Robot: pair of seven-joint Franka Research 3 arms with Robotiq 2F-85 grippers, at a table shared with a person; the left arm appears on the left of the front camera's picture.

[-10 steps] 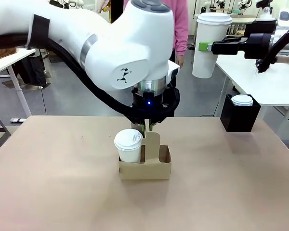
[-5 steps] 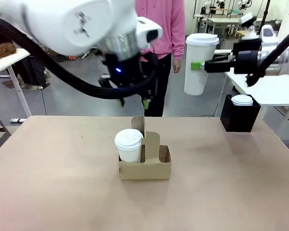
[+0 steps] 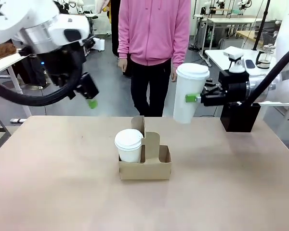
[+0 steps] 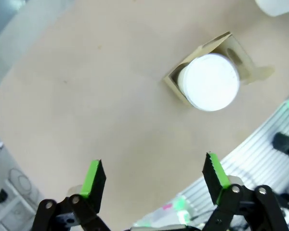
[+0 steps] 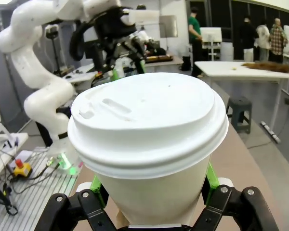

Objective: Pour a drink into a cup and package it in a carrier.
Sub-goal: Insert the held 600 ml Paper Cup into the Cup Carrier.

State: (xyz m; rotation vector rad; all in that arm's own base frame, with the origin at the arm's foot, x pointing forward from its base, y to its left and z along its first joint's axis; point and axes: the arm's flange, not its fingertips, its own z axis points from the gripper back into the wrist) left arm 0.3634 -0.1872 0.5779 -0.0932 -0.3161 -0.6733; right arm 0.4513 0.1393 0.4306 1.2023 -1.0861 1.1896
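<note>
The cup (image 3: 187, 96) hangs in the air over the table's (image 3: 48, 187) far right part, between the carrier (image 3: 149, 168) and the black box (image 3: 239, 121). The right gripper (image 3: 190, 98) grips it at mid-height, a green pad on each side of its wall. It is lid up and its long axis is close to upright. The lid leans a little to the right and the base towards the carrier. In the right wrist view the lid's (image 5: 144, 115) drinking slot faces the camera's left.

The carrier stands mid-table with its handle upright. Its left slot holds another cup (image 3: 128, 144), lidded, and its right slot is open. There is bare table on every side of the carrier, well clear of all edges. The box sits near the far right edge, apart from the carrier.

The left gripper (image 3: 84, 96) is high over the far left of the table, jaws spread wide and empty. In its wrist view the carrier lies well beyond the fingertips (image 4: 94, 171), seen from above. A person (image 3: 154, 33) stands just behind the far edge, opposite the carrier.

The right gripper and arm cover the box's top. In the right wrist view the fingers hide the cup's base, and the cup blocks most of the table. The left arm is cut off at the picture's top and left edges.
</note>
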